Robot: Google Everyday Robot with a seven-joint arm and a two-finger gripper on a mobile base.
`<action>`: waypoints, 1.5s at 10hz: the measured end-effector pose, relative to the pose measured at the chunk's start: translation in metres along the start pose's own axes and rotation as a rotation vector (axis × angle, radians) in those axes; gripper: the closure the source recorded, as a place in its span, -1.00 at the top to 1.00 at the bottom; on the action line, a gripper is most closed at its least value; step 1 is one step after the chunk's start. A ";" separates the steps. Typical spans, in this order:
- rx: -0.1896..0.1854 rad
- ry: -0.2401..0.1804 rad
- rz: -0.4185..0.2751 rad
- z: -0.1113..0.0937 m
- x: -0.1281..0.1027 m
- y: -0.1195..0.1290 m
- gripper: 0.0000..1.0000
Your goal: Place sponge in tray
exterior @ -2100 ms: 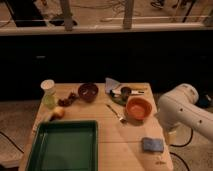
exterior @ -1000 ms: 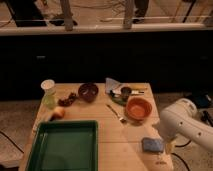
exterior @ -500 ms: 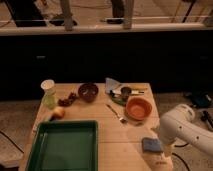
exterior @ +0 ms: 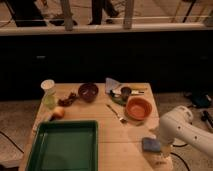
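Note:
The blue-grey sponge (exterior: 150, 144) lies on the wooden table (exterior: 112, 127) near its front right corner. The dark green tray (exterior: 65, 146) sits at the front left of the table, with nothing in it. My white arm comes in from the right, and the gripper (exterior: 161, 156) hangs down right beside the sponge at its right side, at the table's right edge.
An orange bowl (exterior: 138, 108) stands behind the sponge. A dark bowl (exterior: 88, 91), a pale green cup (exterior: 48, 91), an orange fruit (exterior: 59, 112), a fork (exterior: 116, 113) and a cluster of dishes (exterior: 122, 92) lie along the back half.
The arm has swung down and leftward from the right, bringing the gripper from above the table edge down next to the sponge. The sponge has not moved.

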 end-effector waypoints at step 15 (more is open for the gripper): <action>0.018 -0.025 -0.024 0.028 0.008 0.000 0.60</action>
